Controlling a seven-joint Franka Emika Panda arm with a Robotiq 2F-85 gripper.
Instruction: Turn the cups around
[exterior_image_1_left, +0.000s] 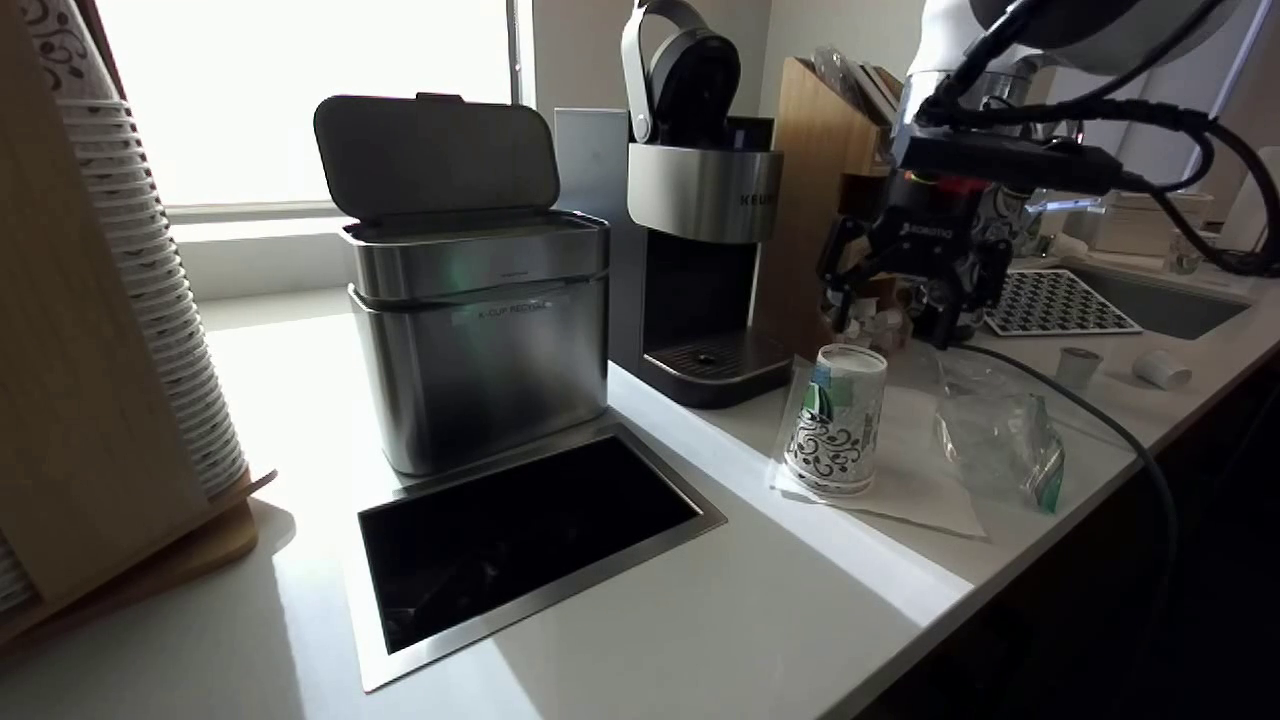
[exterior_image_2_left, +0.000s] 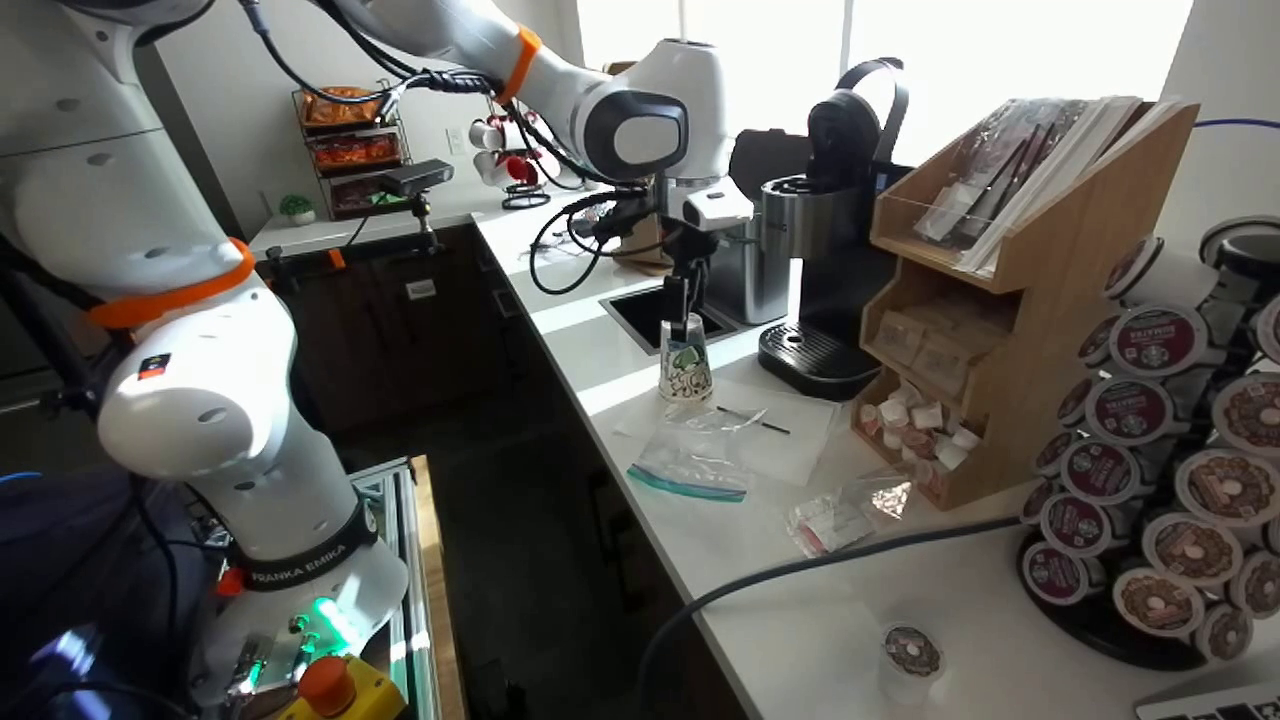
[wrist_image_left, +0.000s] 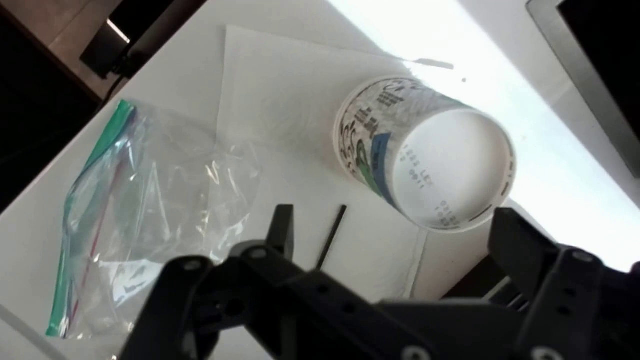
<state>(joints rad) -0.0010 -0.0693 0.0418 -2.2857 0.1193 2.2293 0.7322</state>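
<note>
The white paper cup with green print (exterior_image_1_left: 838, 425) stands upside down on a white napkin, its closed base facing up. It also shows in an exterior view (exterior_image_2_left: 685, 372) and in the wrist view (wrist_image_left: 452, 165). A faint see-through edge shows at the paper cup's left side in an exterior view; I cannot tell whether it is the clear cup, which I make out nowhere else. My gripper (exterior_image_1_left: 890, 328) is open and empty, just above and beside the cup's top. In the wrist view the fingers (wrist_image_left: 397, 227) are apart, with the cup's base rim near the right finger.
A clear zip bag (exterior_image_2_left: 690, 455) and a thin black stick (wrist_image_left: 331, 237) lie by the cup. A coffee maker (exterior_image_1_left: 705, 200), a steel bin (exterior_image_1_left: 490, 360) and a framed counter opening (exterior_image_1_left: 540, 600) are near. A wooden organiser (exterior_image_2_left: 1000, 330) and pod rack (exterior_image_2_left: 1130, 470) stand further along.
</note>
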